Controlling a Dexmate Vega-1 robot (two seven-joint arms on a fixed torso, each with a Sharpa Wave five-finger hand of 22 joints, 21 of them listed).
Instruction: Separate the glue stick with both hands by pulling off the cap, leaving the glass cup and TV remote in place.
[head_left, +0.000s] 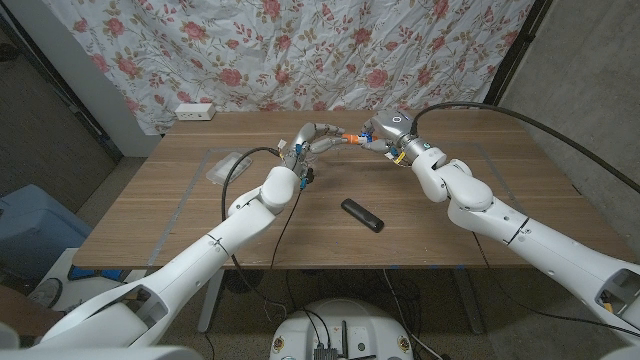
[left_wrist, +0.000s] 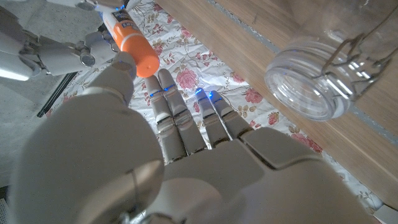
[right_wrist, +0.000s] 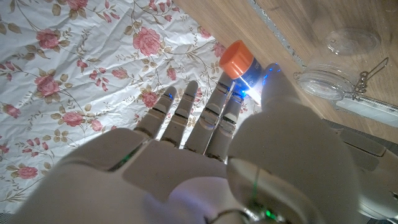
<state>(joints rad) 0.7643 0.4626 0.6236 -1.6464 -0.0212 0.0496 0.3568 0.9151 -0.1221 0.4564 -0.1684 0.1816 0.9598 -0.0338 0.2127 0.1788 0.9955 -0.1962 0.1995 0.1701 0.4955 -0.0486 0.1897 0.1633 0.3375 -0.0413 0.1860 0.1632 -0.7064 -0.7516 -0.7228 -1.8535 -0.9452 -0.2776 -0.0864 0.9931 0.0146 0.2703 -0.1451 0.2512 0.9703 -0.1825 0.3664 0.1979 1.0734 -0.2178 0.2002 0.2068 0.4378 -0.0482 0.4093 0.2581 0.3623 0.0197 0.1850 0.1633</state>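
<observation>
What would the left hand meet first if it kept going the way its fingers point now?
Probably the glue stick's orange cap: the left hand reaches toward it, thumb beside it, while the right hand holds the glue stick. Beyond is the floral curtain; depth is unclear.

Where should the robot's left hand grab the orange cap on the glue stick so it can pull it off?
Probably around the orange cap itself, coming from the robot's left. The right hand holds the glue stick's body up over the table, and the cap's free end points toward the left hand. Thumb on one side, fingers opposite, then pull straight along the stick.
</observation>
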